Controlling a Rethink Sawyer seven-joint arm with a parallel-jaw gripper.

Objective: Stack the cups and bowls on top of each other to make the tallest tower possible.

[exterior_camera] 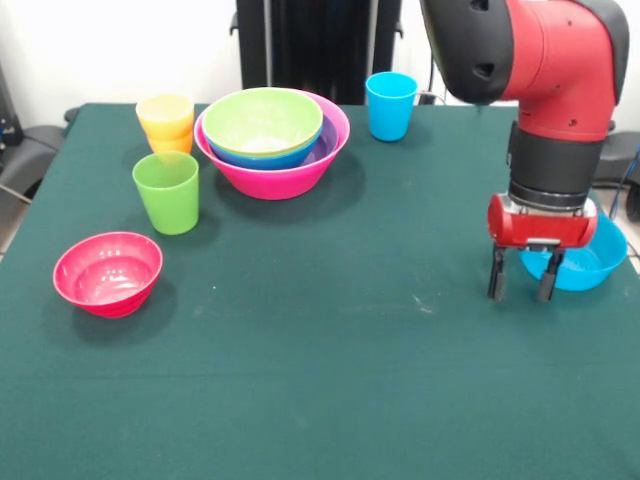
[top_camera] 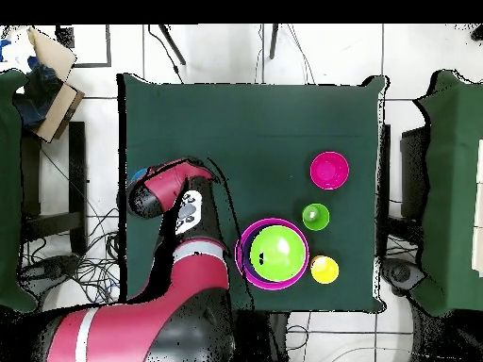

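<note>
A large pink bowl (exterior_camera: 280,180) stands at the far side of the table. Nested in it are a purple bowl (exterior_camera: 326,142), a blue bowl (exterior_camera: 262,158) and a light green bowl (exterior_camera: 262,120) on top; this nest also shows in the overhead view (top_camera: 274,253). No orange bowl shows. A yellow cup (exterior_camera: 166,113) sits in an orange cup (exterior_camera: 174,144) left of the nest. A green cup (exterior_camera: 167,192) and a small red-pink bowl (exterior_camera: 108,273) stand nearer. A blue cup (exterior_camera: 391,105) stands at the back. My gripper (exterior_camera: 521,277) is open and empty, low over the table, just in front of the small light blue bowl (exterior_camera: 585,265).
The table is covered with a dark green cloth (exterior_camera: 330,380). The light blue bowl is close to the table's right edge in the front view. The arm (top_camera: 179,283) hides the gripper from overhead. A chair (exterior_camera: 25,150) stands at the left.
</note>
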